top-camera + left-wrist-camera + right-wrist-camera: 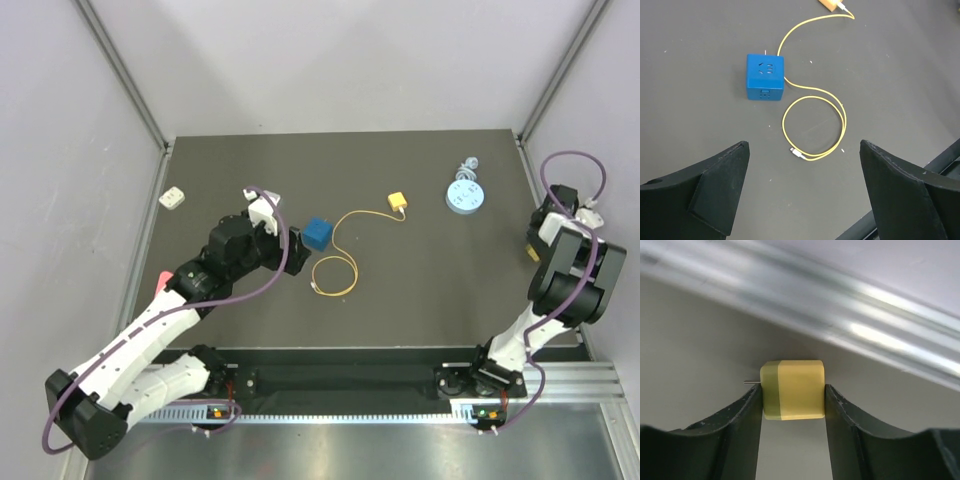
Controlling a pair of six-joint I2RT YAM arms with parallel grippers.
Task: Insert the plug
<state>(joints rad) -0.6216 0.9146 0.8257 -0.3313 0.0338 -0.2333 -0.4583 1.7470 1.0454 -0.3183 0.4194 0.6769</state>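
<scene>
Soft, even light; metal rail (855,330) blurred, perhaps glare-streaked.

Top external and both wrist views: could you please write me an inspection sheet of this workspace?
Surface: dark matte table.
Job's things: plug lies free at the far end of the yellow cable; blue socket cube sits near the left tool.
Clutter: white adapter far left; pale blue disc far right; yellow block with a metal pin, no cable seen.
Grippers: left tool open, empty; right tool shut on the yellow block.
Cables: yellow cable loops past the cube to a loose white tip; white coiled cable behind the disc; purple cables on both arms.
Surroundings: pale walls, metal frame posts.
</scene>
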